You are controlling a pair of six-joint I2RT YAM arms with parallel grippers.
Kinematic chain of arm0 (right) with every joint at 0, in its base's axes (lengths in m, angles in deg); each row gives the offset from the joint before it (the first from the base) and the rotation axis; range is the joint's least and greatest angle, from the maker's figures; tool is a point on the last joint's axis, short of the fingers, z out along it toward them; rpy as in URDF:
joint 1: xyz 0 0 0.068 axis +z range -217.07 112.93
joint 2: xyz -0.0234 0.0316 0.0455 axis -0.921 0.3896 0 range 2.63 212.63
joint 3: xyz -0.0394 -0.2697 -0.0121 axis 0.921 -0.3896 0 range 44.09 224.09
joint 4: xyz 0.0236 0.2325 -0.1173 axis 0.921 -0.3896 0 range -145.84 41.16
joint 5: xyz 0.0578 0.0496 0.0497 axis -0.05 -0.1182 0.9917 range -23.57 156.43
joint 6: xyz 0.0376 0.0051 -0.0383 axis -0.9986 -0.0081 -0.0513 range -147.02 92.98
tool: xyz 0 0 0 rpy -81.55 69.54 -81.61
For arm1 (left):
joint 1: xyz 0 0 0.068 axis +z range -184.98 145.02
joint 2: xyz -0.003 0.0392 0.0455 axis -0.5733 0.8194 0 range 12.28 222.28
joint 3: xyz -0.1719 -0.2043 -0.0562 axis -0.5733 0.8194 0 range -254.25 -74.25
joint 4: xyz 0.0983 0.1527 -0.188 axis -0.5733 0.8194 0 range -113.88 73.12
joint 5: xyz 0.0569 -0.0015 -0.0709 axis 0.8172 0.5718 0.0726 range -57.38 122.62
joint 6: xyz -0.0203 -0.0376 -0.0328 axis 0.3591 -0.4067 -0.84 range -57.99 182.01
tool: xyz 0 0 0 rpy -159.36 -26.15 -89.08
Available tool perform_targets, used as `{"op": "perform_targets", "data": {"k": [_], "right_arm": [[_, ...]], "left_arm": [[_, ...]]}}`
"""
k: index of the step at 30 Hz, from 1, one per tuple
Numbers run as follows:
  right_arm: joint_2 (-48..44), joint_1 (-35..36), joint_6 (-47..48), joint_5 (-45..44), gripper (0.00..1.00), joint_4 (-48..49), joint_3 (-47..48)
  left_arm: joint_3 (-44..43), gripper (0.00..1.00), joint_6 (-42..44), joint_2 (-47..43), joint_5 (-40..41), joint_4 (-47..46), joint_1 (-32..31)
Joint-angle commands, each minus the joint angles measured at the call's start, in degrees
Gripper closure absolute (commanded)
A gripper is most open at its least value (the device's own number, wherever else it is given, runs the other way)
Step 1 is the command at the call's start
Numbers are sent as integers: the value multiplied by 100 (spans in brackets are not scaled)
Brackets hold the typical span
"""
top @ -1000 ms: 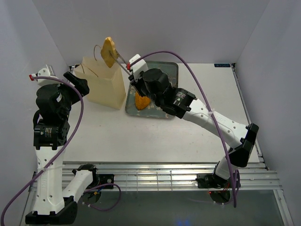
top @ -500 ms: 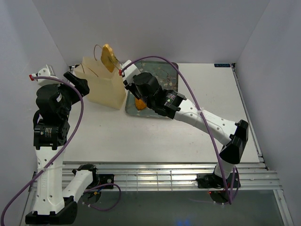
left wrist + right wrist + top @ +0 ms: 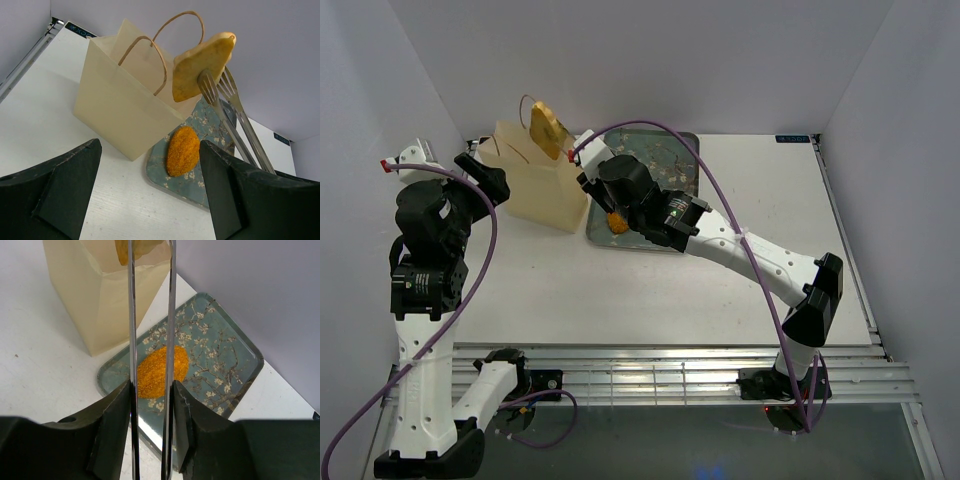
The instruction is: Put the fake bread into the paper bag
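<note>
Fake bread shows in two places. A tan, brown-edged slice (image 3: pixel 202 67) hangs in the air right over the mouth of the paper bag (image 3: pixel 120 100), and the big orange oval loaf (image 3: pixel 160 370) lies on the floral tray (image 3: pixel 220 355) just beside the bag. No other pieces can be seen, and the inside of the bag is hidden.

The slice is held edge-up between the fork-like tips of long metal tongs (image 3: pixel 210 86), so it can go narrow-side down through the bag's opening. The tong arms run nearly parallel and close together, pinching the slice. Whether that pinch is loosening cannot be told. The right gripper (image 3: pixel 150 410) is clamped round the tong arms and reaches from over the tray, tips pointed toward the bag.

The slice has a dull, spongy face and a darker rim like a crust. The loaf is rough and crumb-coated, and its rounded shape would probably be harder for thin tines to pinch. The bag is stiff cream paper, boxy and standing upright on its own, with thin cord handles (image 3: pixel 141 37) arching above the rim, where a descending slice could catch. The tray is smooth grey-green metal printed with pale blossom branches.

The left gripper (image 3: pixel 147 200) hangs back on the far side of the bag with its jaws spread wide and nothing between them, apparently kept clear of the drop.
</note>
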Motion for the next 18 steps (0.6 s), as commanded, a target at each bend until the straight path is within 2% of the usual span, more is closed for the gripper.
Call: {"op": "perform_targets", "data": {"k": [1,11,18], "right_arm": [[-64,32,-52,-35,58,287,316],[-64,23,-78,-35,51,270,307],[-91,23,-87,-44,50,252,290]], "left_arm": [[-11,11,-13,-69,-63,28,31],[7,10,-13,-105,-54,37,31],[24,10,-22,-113,-54,37,31]]}}
